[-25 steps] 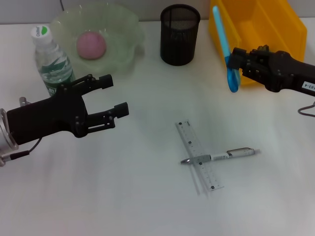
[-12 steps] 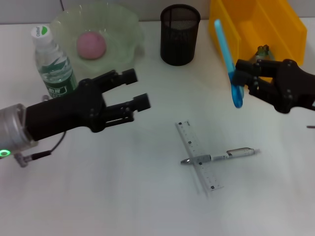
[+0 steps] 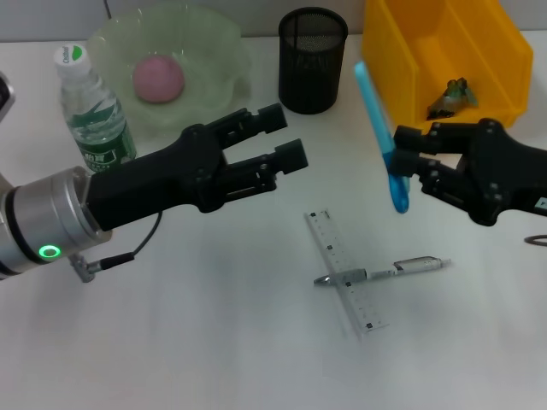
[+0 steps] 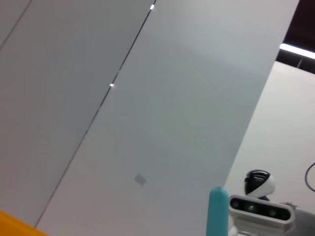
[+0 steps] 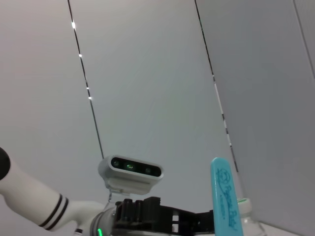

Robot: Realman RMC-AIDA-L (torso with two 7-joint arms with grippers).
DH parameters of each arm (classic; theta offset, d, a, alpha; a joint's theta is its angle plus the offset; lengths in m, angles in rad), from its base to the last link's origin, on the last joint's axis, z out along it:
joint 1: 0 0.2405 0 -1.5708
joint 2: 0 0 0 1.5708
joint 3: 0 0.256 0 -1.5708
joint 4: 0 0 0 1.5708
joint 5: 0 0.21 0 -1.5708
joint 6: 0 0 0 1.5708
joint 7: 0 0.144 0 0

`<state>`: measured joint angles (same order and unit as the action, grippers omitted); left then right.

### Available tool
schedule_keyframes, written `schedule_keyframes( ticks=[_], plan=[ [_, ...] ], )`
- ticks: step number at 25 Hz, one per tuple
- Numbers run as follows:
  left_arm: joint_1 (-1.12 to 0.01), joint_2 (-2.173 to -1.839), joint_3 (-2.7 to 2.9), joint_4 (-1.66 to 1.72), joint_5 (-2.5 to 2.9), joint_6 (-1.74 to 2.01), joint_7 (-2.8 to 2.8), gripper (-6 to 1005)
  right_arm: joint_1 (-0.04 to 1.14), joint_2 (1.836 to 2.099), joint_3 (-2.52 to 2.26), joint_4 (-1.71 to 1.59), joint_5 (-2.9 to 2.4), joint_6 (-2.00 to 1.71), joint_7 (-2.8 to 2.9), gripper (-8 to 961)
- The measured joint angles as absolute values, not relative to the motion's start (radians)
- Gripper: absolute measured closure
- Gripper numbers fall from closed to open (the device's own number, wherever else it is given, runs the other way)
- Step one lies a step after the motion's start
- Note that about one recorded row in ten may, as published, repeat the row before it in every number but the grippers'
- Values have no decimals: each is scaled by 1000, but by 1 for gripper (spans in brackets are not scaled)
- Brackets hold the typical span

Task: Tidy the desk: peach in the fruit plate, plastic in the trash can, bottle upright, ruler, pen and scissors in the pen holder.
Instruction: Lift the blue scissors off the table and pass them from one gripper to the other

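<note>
My right gripper is shut on the scissors, which stand tilted in their light blue cover above the desk, right of the pen holder. Their tip also shows in the right wrist view and the left wrist view. My left gripper hovers open and empty mid-desk, pointing toward the scissors. The ruler lies flat with the pen across it. The peach rests in the fruit plate. The bottle stands upright. A crumpled plastic piece lies in the trash can.
The fruit plate, pen holder and trash can line the desk's far edge. A dark cable loop shows at the right edge. The wrist views mostly look up at a grey wall and the other arm's wrist camera.
My left arm has swung right and forward, from beside the bottle toward mid-desk, still open. My right gripper has carried the scissors left, away from the trash can, uncovering the plastic inside.
</note>
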<state>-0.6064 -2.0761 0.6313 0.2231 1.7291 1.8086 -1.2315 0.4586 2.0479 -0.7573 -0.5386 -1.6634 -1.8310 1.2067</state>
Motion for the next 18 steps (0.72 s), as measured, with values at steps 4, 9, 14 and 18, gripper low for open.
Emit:
schedule_keyframes(
  ticks=[4,9,14,18],
  plan=[
    [-624,-2078,631,205,1728,1824,-1218,169,479,2045,-762,-496,-1670,-1836,1208,722],
    [-634,-2079,632,195,1726,1828,-1210,171,498,2043,-772,-450,-1670,-1842,1210,722],
    [-638,-2080,637,195,1717,1830,-1207,185,507,2049,-774,-431,-1671,-1842,1215,722],
    [-642,-2080,640,194,1717,1841,-1205,199,521,2050,-782,-405,-1671,-1842,1215,722]
  ],
)
